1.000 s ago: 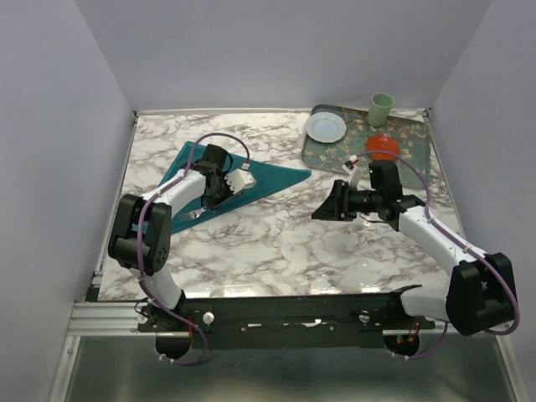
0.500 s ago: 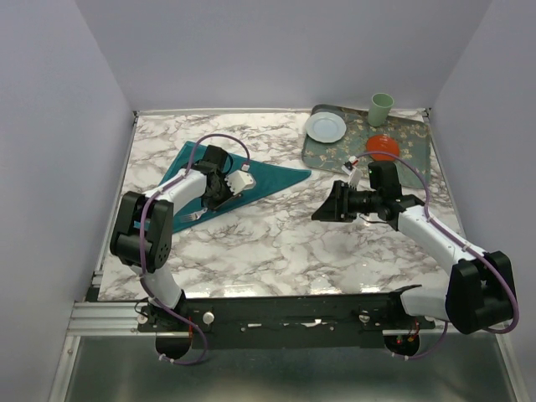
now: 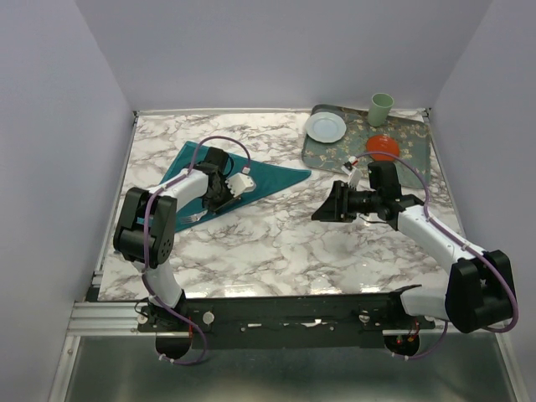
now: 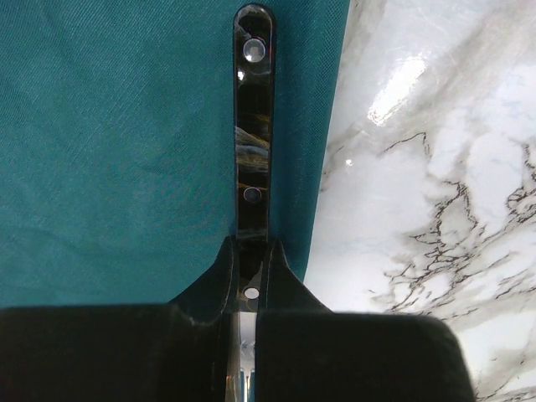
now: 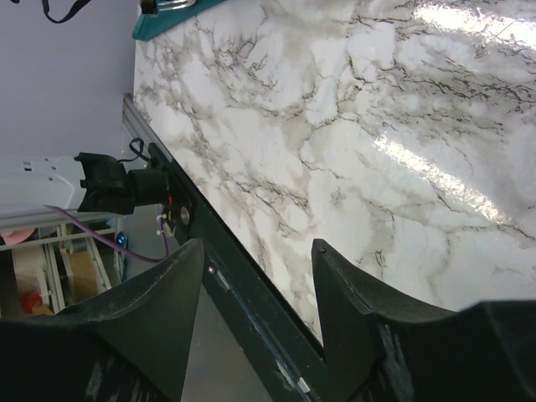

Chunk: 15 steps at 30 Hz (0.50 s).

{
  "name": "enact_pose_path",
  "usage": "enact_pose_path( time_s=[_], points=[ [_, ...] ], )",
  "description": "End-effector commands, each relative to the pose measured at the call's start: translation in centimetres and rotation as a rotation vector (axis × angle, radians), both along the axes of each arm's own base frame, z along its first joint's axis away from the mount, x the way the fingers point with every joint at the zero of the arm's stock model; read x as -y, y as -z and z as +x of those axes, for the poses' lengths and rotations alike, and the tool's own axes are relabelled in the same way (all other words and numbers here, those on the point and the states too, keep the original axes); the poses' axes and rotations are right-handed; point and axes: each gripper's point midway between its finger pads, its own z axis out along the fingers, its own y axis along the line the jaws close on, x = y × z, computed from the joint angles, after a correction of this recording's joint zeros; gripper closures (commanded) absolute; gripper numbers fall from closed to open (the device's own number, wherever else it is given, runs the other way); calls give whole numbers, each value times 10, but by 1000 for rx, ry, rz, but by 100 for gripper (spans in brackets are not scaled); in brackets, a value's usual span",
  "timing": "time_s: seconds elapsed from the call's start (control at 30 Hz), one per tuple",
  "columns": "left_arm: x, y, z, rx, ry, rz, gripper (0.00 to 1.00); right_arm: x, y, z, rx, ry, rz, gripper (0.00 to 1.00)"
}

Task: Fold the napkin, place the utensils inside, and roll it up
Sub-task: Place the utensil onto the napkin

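from above, we see the napkin (image 3: 272, 177) lying as a folded triangle on the left half of the marble table (image 3: 276, 243). what looks like a fork (image 3: 193, 217) rests on its near corner, though it is too small to be sure. the left gripper (image 3: 219, 194) hangs over the cloth; the right gripper (image 3: 324, 205) hovers mid-table, well apart. the tray (image 3: 410, 134) with plate (image 3: 325, 126), cup (image 3: 381, 109) and red bowl (image 3: 382, 146) sits at the far right, out of the way.

the left wrist view shows the fingers pinched narrow on a dark-handled utensil (image 4: 254, 126) laid along the napkin's edge. we judge it stiff, light and slick, best gripped at the handle. the cloth looks soft and limp, best lifted by a corner.

the right wrist view shows its fingers spread wide, holding nothing, above bare marble near the front rail (image 5: 251, 318).
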Motion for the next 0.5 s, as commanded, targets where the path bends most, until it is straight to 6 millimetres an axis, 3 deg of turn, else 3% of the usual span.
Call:
enact_pose_path(
  time_s=[0.0,0.47],
  points=[
    [-9,1,5,13,-13,14,100,-2,-5,0,6,-25,10,37],
    [-8,4,6,13,-16,13,80,-2,-4,-1,0,-29,13,38]
  ],
)
